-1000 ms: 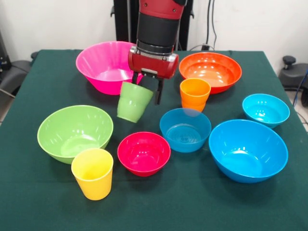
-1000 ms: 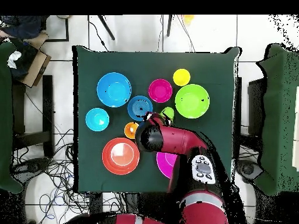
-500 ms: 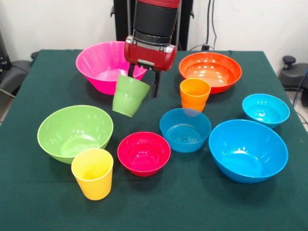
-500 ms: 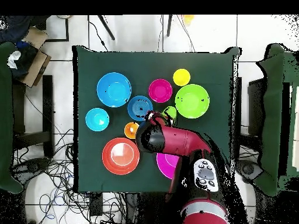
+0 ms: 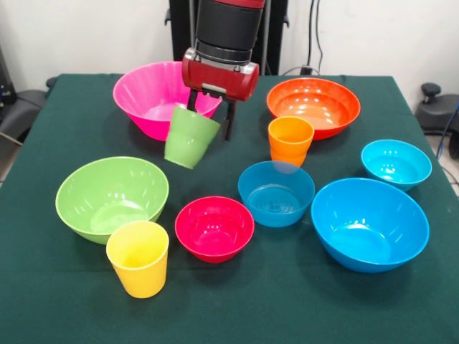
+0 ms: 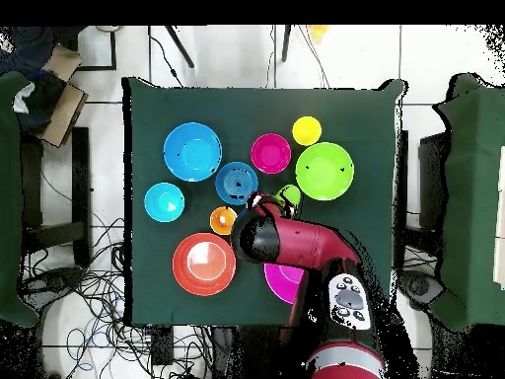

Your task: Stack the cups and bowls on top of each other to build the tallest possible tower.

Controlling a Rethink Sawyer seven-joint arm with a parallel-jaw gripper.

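Observation:
My gripper [image 5: 209,118] is open but carries the green cup [image 5: 188,137], which hangs tilted above the table in front of the large pink bowl [image 5: 147,97]. In the overhead view the green cup [image 6: 288,193] peeks out beside the arm. The orange cup [image 5: 290,140] stands near the large orange bowl [image 5: 313,105]. At the front left stands the yellow cup [image 5: 138,257]. The light green bowl [image 5: 111,196], red bowl [image 5: 214,228], a mid-size blue bowl [image 5: 276,193], a large blue bowl [image 5: 369,223] and a small cyan bowl [image 5: 396,163] sit separately on the table.
A dark green cloth [image 5: 287,301] covers the table. Black chairs [image 5: 21,104] stand off its sides. In the overhead view cables [image 6: 89,286] lie on the floor beside the table.
The gripper has risen and shifted slightly left in the front view, carrying the green cup higher, toward the pink bowl. Everything else stays put.

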